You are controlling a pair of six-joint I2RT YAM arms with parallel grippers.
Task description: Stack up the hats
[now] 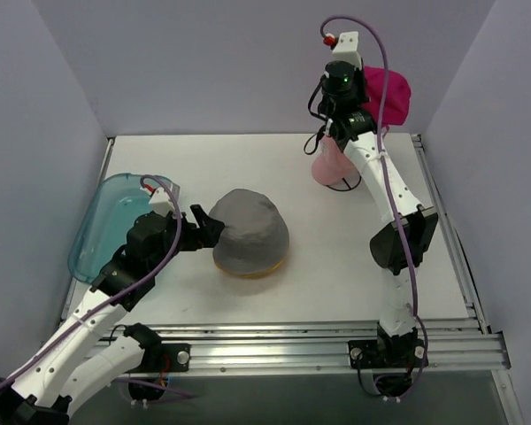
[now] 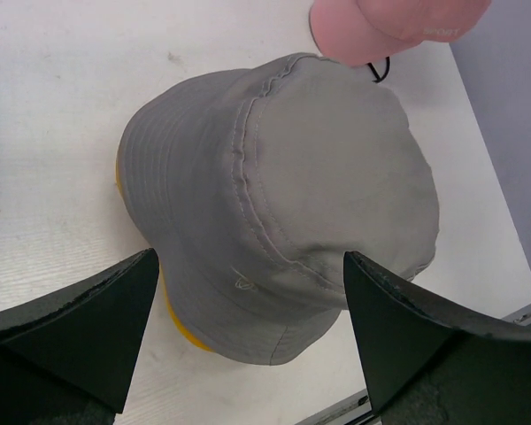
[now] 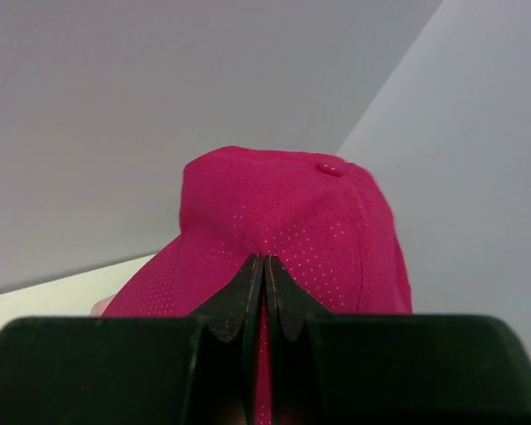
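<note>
1. Top external view puts the grey bucket hat [image 1: 250,232] near the middle of the table [image 1: 336,266]. It sits over the yellow bucket hat [image 1: 248,272], of which only a strip of rim shows on the near side. The left pincer [image 1: 208,228] stands just beside the grey hat's left flank, jaws wide apart and holding nothing. A sideways nudge from those fingers could, I judge, slide the grey hat off the yellow one and undo that pair.
2. The magenta baseball cap [image 1: 388,96] hangs high over the far right corner. It is pinched in the right pincer [image 3: 264,266], whose jaws are pressed together on a thin fold of fabric. So small a bite on soft mesh may slip, dropping the cap short of the pile or past the table's right edge.
3. The light pink baseball cap [image 1: 330,166] lies near the far edge, right of the middle, under the right arm. If that arm descends carelessly, it could brush the cap and push it askew.
</note>
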